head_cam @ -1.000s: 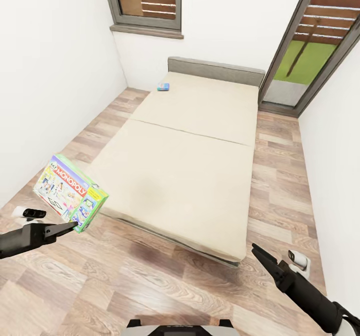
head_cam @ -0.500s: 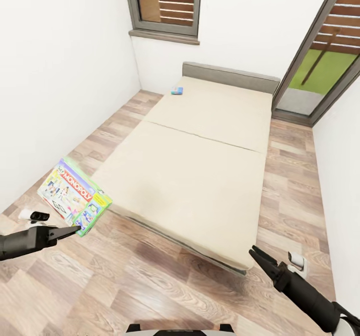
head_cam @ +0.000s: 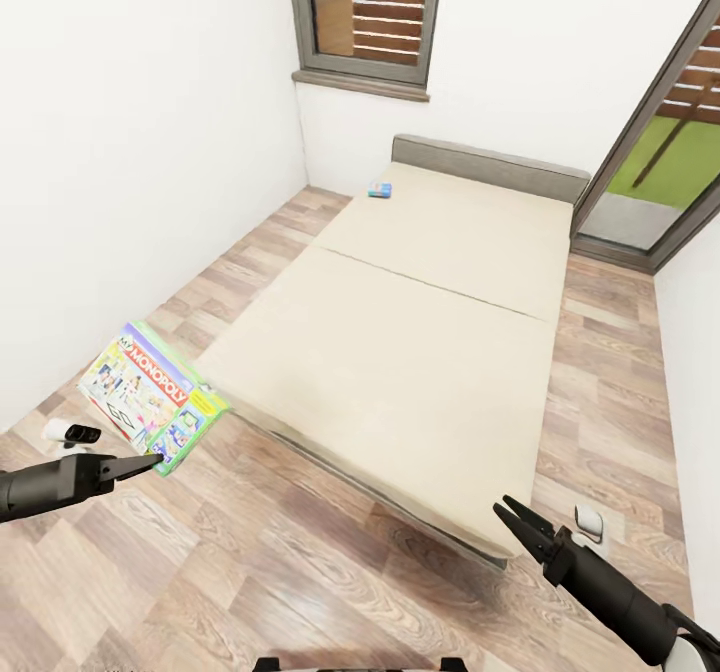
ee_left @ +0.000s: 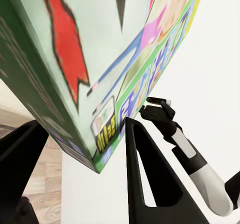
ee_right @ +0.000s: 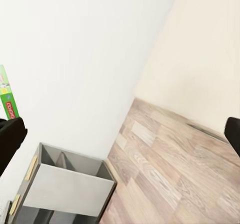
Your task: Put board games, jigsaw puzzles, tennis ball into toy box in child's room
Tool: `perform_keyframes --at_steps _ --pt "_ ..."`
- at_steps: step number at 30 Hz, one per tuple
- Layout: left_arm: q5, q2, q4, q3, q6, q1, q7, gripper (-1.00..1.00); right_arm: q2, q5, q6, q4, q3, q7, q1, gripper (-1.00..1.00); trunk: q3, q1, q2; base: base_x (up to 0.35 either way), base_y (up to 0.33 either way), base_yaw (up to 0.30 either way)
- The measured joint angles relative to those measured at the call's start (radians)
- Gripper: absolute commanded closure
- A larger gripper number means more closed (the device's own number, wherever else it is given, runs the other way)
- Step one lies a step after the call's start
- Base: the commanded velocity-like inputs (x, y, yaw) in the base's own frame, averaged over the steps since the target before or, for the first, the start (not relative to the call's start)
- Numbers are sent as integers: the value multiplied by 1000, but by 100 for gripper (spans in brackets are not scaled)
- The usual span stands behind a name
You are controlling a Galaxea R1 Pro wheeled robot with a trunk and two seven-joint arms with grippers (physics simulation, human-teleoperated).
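Note:
A green-edged board game (head_cam: 150, 397) lettered MONOPOLY hangs tilted above the floor at the left, with my left gripper (head_cam: 152, 462) shut on its lower corner. In the left wrist view the box (ee_left: 95, 49) sits between the two black fingers (ee_left: 147, 174). A small blue board game (head_cam: 380, 190) lies on the far left corner of the bed (head_cam: 420, 322). My right gripper (head_cam: 508, 514) is open and holds nothing, near the bed's front right corner. The table and the toy box are out of view.
White walls close in on the left and at the back, with a window (head_cam: 368, 12) above the bed's head. A glass door (head_cam: 665, 152) stands at the right. Wood floor runs along both sides of the bed. A grey open shelf unit (ee_right: 65, 189) stands against a wall.
The whole picture has shifted to the right, so the camera has turned left. The MONOPOLY box stays in my left gripper, a little lower. The right gripper has barely moved.

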Motion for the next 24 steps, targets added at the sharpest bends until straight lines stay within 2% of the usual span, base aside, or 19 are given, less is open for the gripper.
perform_keyframes --at_steps 15,24 --pt "-6 -2 0 0 0 -1 0 100 0 5 0 0 1 -1 0 -100 22 0 0 0 0 165" --pt "-44 -3 0 0 0 -1 0 100 1 48 0 0 0 -2 0 -100 35 0 0 0 0 163"
